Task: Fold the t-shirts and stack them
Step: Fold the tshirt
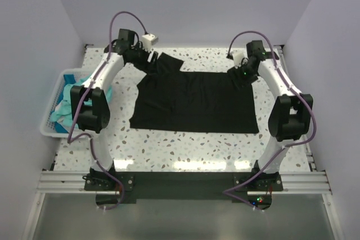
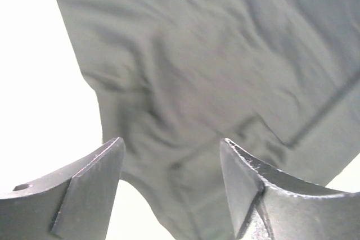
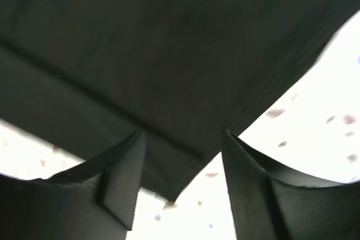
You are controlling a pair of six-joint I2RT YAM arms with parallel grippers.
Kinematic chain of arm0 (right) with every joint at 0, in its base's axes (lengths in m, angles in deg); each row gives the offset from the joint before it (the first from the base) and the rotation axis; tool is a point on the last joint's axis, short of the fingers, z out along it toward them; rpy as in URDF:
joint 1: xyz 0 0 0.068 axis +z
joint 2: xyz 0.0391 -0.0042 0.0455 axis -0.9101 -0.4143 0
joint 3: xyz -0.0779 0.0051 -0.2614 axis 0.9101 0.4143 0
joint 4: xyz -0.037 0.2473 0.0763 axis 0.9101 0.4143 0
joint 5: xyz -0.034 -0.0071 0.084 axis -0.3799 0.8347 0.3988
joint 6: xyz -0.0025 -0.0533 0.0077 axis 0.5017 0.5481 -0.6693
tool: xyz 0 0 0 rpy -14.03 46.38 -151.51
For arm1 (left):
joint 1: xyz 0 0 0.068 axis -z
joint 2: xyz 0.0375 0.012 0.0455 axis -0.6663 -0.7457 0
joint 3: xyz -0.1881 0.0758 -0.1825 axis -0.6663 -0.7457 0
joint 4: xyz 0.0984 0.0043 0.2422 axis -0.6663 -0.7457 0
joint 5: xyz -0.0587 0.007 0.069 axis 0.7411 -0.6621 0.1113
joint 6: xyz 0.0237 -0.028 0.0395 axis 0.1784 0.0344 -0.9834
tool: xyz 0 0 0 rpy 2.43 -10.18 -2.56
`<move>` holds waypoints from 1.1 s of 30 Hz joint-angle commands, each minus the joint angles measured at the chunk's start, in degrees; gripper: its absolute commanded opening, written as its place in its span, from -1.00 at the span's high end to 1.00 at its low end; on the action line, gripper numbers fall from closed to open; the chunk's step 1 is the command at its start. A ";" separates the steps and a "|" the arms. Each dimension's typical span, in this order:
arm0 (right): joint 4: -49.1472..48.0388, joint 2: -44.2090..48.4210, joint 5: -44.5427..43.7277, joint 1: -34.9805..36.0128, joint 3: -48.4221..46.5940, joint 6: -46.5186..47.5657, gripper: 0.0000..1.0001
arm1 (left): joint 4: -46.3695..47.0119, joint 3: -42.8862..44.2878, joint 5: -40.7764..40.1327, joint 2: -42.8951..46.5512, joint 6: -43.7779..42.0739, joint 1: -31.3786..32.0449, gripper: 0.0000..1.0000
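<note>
A plain black t-shirt (image 1: 194, 100) lies spread flat on the speckled table. My left gripper (image 1: 151, 58) is open over its far left sleeve; in the left wrist view (image 2: 171, 155) the wrinkled cloth (image 2: 214, 66) lies between and beyond the fingers. My right gripper (image 1: 241, 75) is open over the far right corner; in the right wrist view (image 3: 181, 150) a hemmed corner of the shirt (image 3: 169, 71) sits between the fingers. Teal t-shirts (image 1: 66, 105) lie crumpled in the basket at the left.
A white slatted basket (image 1: 47, 121) stands at the table's left edge, partly behind my left arm. White walls close in the back and sides. The speckled tabletop (image 1: 185, 147) shows in front of the shirt.
</note>
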 commanded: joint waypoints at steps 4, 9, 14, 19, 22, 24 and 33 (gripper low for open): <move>-15.06 -7.23 -1.29 -0.23 -8.76 -6.12 -0.25 | 5.84 10.30 -8.30 -6.20 -2.17 -0.09 -0.57; -15.95 -19.60 -3.67 -1.81 -18.95 -6.38 -0.16 | 16.09 13.66 -14.11 -10.96 0.11 -0.09 -0.61; -18.59 -27.01 -3.41 -3.74 -26.50 -7.53 -0.03 | 24.03 15.84 -13.33 -15.26 -0.59 -0.09 -0.62; -19.20 -30.97 -3.15 -3.83 -30.56 -5.78 0.03 | 25.18 21.47 -13.33 -21.50 0.02 -0.17 -0.60; -19.29 -32.03 -3.06 -5.41 -31.09 -4.81 0.06 | 26.24 22.71 -12.37 -24.05 0.64 -0.17 -0.59; -19.12 -32.29 -2.35 -5.77 -31.35 -4.46 0.07 | 26.24 23.58 -12.10 -25.46 1.08 -0.17 -0.59; -19.91 -33.87 -3.32 -7.09 -31.18 -2.18 0.10 | 26.16 25.60 -15.35 -28.44 0.46 -0.09 -0.60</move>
